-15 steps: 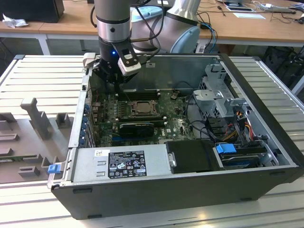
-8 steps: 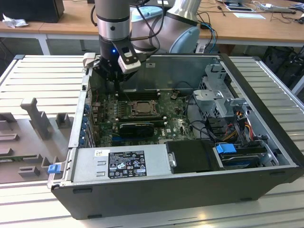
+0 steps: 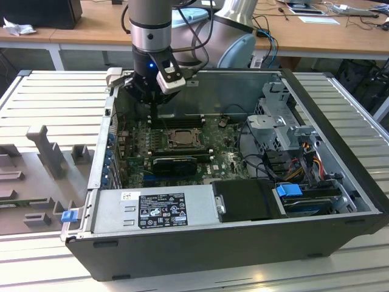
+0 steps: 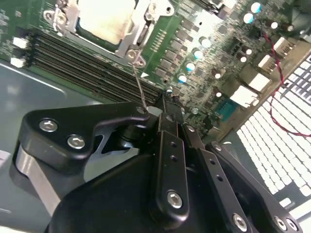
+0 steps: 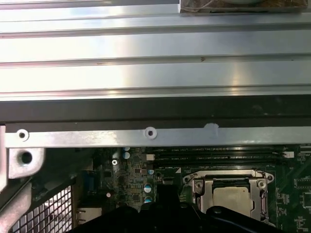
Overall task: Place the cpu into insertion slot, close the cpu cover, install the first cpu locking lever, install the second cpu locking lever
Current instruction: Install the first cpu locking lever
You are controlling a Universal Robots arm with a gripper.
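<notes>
One locking lever stands upright, my claw clamped on its tip, close beside the case wall; cpu cover lies shut.

Arm: silver-grey cylinder, black band, blue light glowing above gripper. White boxy module just beside it. Gripper matte black: rounded linkage bars, silver socket-head screws along each link.

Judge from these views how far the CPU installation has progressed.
Done, it seems: the cpu sits seated, with the cpu cover down around it. In hand: a thin locking lever stands raised from the cover's corner, its free end at the gripper. Left: that lever is unlatched; the other's state is unclear.
</notes>
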